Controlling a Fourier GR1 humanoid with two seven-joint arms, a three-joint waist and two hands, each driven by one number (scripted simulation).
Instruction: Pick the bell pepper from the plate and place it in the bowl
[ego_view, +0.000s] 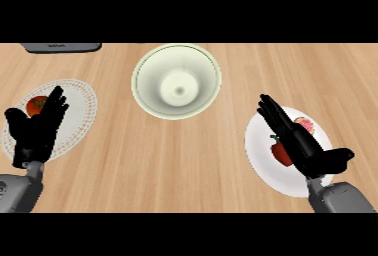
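Standing at the middle back of the wooden counter (184, 165), the pale bowl (176, 81) waited as the target, while the white plate (260, 150) at the right carried the red bell pepper (280, 152) beside a pink-topped item (305, 123). Over that plate the right hand (303, 142) hovered with straight fingers, holding nothing, seemingly about to grasp the pepper. At the left the left hand (37, 130) rested open, fingers up, over a patterned plate (81, 107) with a tomato-like fruit (35, 105).

Red bell pepper (280, 153) w/ green stem lies on the white plate (260, 150) at the right side of the bench, partly hidden. Pale green bowl (177, 81), round & deep, sits upright at top centre, well apart from the plate, nothing in it.
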